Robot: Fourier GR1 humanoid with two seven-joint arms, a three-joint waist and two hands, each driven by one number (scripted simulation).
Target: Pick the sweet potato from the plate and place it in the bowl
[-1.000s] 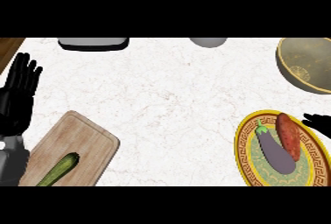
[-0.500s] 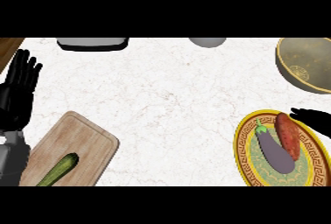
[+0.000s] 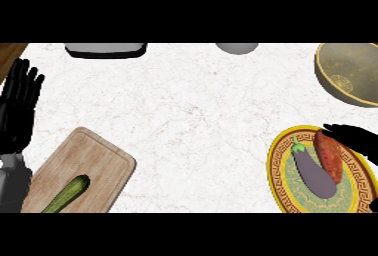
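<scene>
Your right hand (image 3: pixel 353 138) comes in at the counter's right edge, over the far rim of the plate (image 3: pixel 280 172), with its dark fingertips at the far end of the sweet potato (image 3: pixel 329 156). Most of that hand is cut off by the view's edge, so you cannot tell whether its fingers are spread or curled, nor whether they already touch the potato.

The sweet potato lies lengthwise on the right half of the plate, close alongside the purple eggplant (image 3: pixel 313 170), perhaps touching it. That closeness is the point to mind: bring the fingers down across the potato's middle from the right side, thumb on the side away from the eggplant, so you close on the orange skin alone and do not nudge or drag the eggplant. Lift straight up before swinging toward the bowl (image 3: pixel 347 75), which sits at the far right corner, partly out of view.

Your left hand (image 3: pixel 18 107) rests with straight fingers at the counter's left edge, beside the cutting board (image 3: pixel 92 162), which carries a green cucumber (image 3: pixel 68 194).

The plate's near and right rims run out of view. Two objects at the far edge are cut short and hard to name.
</scene>
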